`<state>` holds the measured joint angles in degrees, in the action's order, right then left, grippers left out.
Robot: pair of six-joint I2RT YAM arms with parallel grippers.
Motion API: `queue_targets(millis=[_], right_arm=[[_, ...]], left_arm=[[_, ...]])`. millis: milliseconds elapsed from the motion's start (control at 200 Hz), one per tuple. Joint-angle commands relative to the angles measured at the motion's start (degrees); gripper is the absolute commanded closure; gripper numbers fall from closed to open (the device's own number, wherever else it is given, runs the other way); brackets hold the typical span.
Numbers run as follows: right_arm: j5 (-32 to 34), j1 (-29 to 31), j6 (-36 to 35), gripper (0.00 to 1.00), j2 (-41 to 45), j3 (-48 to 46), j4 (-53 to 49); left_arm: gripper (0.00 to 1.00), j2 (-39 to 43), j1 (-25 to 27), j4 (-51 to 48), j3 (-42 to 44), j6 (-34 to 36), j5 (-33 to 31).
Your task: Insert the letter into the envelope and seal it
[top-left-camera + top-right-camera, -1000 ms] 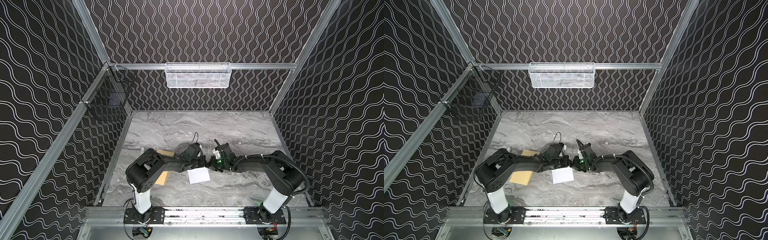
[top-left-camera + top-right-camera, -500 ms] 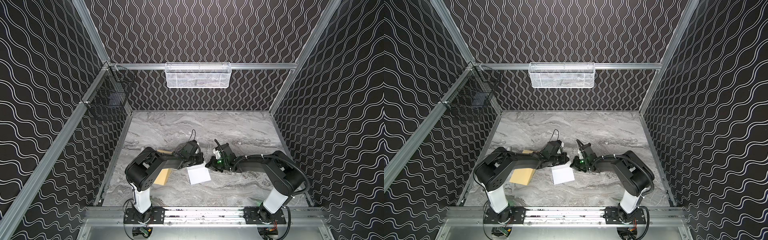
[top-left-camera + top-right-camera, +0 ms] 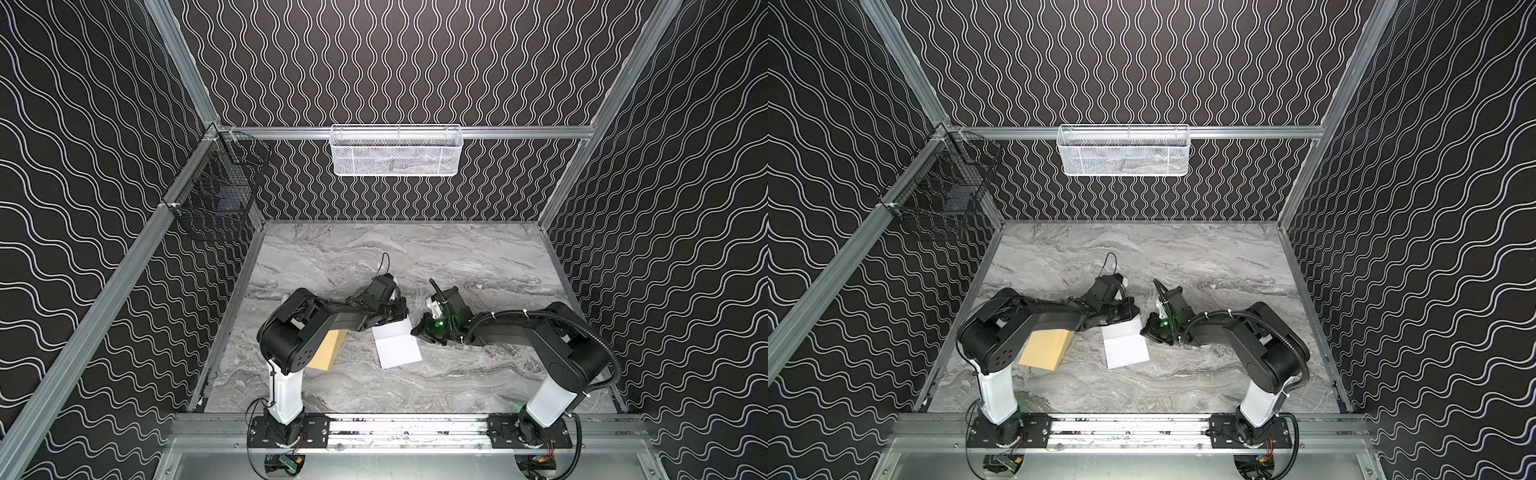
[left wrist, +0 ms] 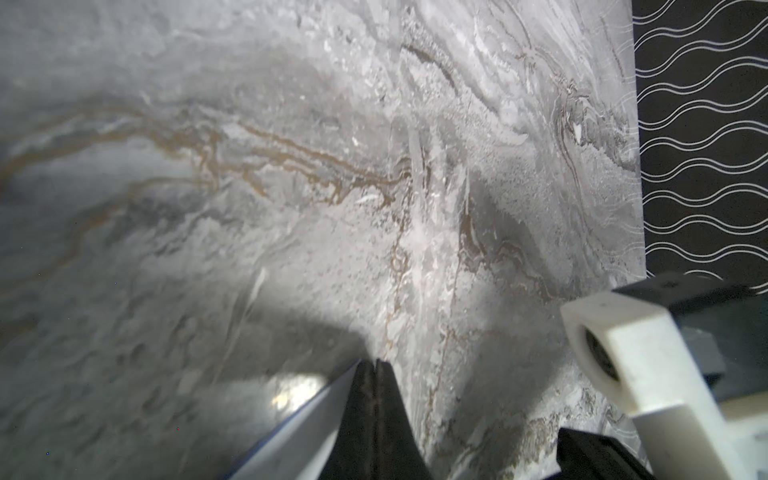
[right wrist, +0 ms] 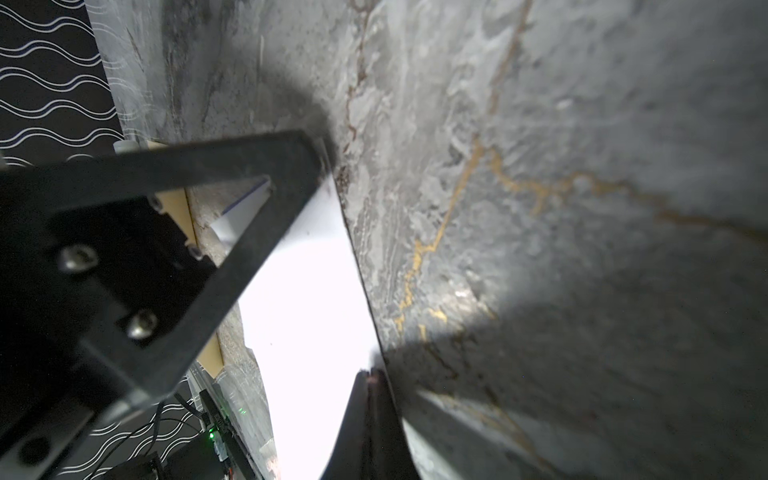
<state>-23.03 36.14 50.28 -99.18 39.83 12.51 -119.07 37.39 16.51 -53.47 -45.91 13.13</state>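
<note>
Letter [image 3: 397,353] edge risen; left gripper [image 4: 370,368], right gripper [image 5: 371,374] clenched on it; blue border [image 4: 291,419] only wrist views.

a white wire basket [image 3: 396,150] hangs on the back rail [image 3: 519,132]. a black wire basket [image 3: 216,187] hangs on the side. the table [image 3: 415,257] looks like grey stone. the walls [image 3: 395,62] have wavy white lines.

Top views: bright, even light from above, sharp throughout, soft shadows on table [image 3: 457,374] | Left wrist: dimmer, hard dark shadows, small glare patch, foreground blurred | Right wrist: letter [image 5: 307,311] blown out to pure white, foreground soft, heavy shadow across the table beside it
</note>
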Motion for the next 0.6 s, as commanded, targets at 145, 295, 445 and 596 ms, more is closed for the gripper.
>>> queue_targets(millis=[145,295,445,596], right_arm=[[1.9,0.0,0.1,1.00,0.0,-0.8,-5.4],[2.2,0.0,0.0,1.00,0.3,-0.9,-5.8],[2.5,0.0,0.2,1.00,0.6,-1.3,-5.7],[2.5,0.0,0.7,1.00,0.2,-1.9,-5.0]], left_arm=[[1.00,-2.1,-1.0,-6.0,-1.4,0.9,-3.8],[1.00,1.4,-3.6,-7.6,-0.6,0.6,-5.0],[1.00,9.4,-3.5,-10.1,0.5,0.9,-3.8],[1.00,15.4,-1.5,-10.2,2.3,0.5,-1.4]])
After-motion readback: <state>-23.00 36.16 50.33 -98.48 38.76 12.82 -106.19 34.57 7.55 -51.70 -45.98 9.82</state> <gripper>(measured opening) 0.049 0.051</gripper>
